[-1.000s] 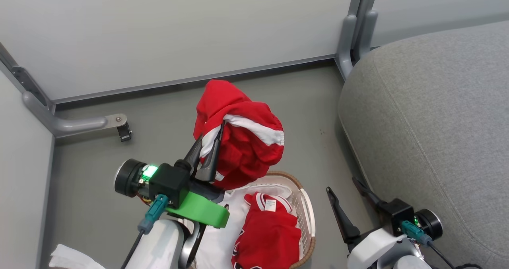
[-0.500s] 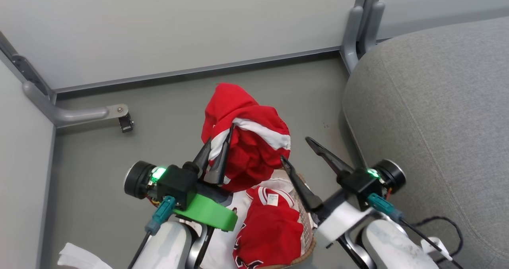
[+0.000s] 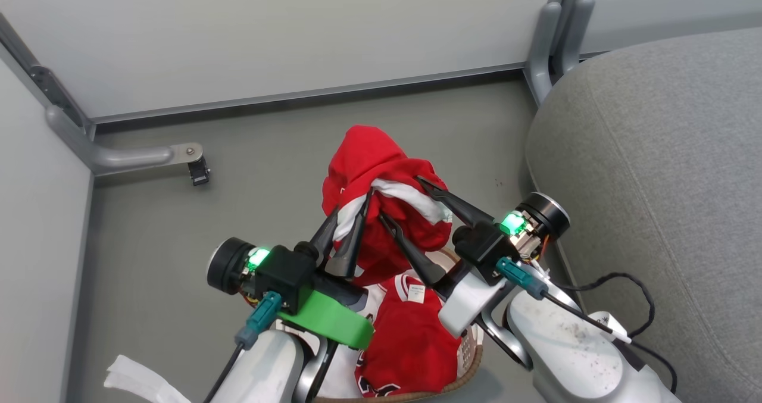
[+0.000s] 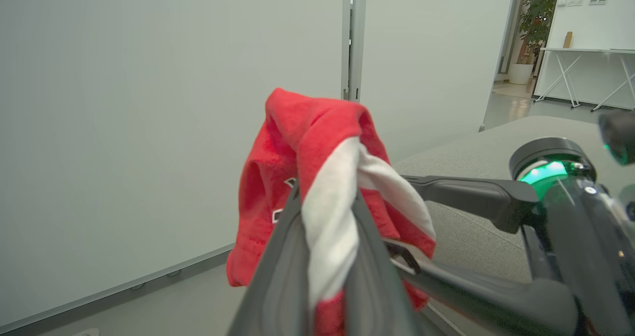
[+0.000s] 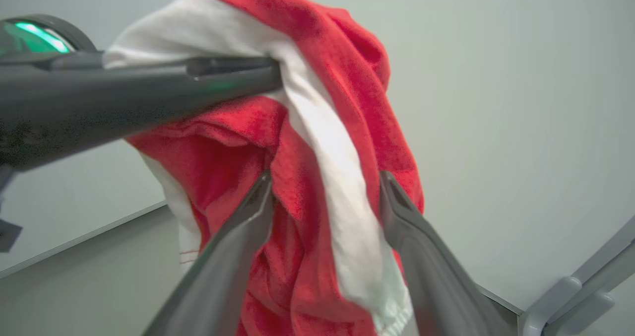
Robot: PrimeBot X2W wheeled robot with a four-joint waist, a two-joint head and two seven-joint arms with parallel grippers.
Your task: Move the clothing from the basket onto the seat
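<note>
Nearest the robot, an oval white perforated basket with a brown woven-look rim [image 3: 469, 350] sits on the grey floor [image 3: 250, 200]. It holds a second red garment with a striped collar and white tag [image 3: 411, 337], lying on a white garment with dark print. A crumpled white piece shows beside the left arm.

Above the basket, the left gripper [image 3: 353, 202] is clamped narrow on the white stripe of a red garment [image 3: 372, 159], which hangs bunched in the air, clear of basket and floor. The right gripper [image 3: 400, 197] is just beside it, jaws spread wide, one finger on each side of the hanging fabric.

A black cable [image 3: 631, 284] loops off the right arm. To the right rises the large light grey upholstered seat [image 3: 655, 153], a strip of floor between it and the held garment. Beyond stand pale wall panels [image 3: 297, 34] on grey metal feet [image 3: 143, 156].
</note>
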